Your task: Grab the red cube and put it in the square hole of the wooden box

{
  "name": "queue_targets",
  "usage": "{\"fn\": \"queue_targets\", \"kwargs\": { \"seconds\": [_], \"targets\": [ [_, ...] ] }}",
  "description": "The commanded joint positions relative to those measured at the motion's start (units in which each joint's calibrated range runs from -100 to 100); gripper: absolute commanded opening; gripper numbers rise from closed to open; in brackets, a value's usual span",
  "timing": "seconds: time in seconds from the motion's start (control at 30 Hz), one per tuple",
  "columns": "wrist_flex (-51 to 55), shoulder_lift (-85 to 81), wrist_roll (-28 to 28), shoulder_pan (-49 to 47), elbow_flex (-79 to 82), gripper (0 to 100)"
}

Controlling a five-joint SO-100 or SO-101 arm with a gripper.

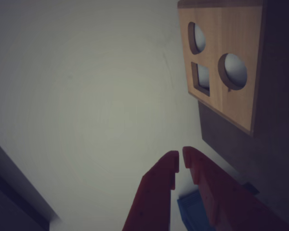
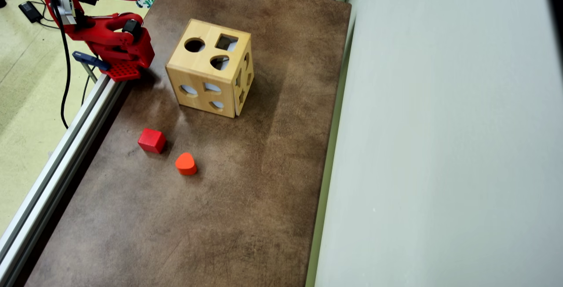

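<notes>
Meanwhile, on a mottled brown table (image 2: 246,199), the red cube (image 2: 152,140) lies untouched near the left edge in the overhead view, well below the red arm's base (image 2: 118,54) clamped at the table's upper-left corner. Just beside the cube, to its lower right and apart from it, sits an orange-red heart-shaped block (image 2: 186,164). The wooden box (image 2: 211,74) stands above both blocks, its top face showing a round hole (image 2: 194,45), the square hole (image 2: 226,42) and a heart-shaped hole (image 2: 219,62); more cutouts mark its front and right faces. A pale wall (image 2: 448,128) runs along the table's right side. In the wrist view the red gripper (image 1: 180,161) enters from the bottom edge, its two fingertips nearly meeting with only a thin gap and nothing held between them. The box fills that view's upper right corner. The gripper itself is hard to make out in the overhead view.
</notes>
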Motion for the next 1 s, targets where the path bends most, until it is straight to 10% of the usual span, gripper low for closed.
{"fn": "queue_targets", "kwargs": {
  "seconds": [0.0, 0.97],
  "targets": [
    [0.17, 0.18, 0.00, 0.21, 0.03, 2],
    [0.17, 0.18, -0.10, -0.46, 0.03, 3]
  ]
}}
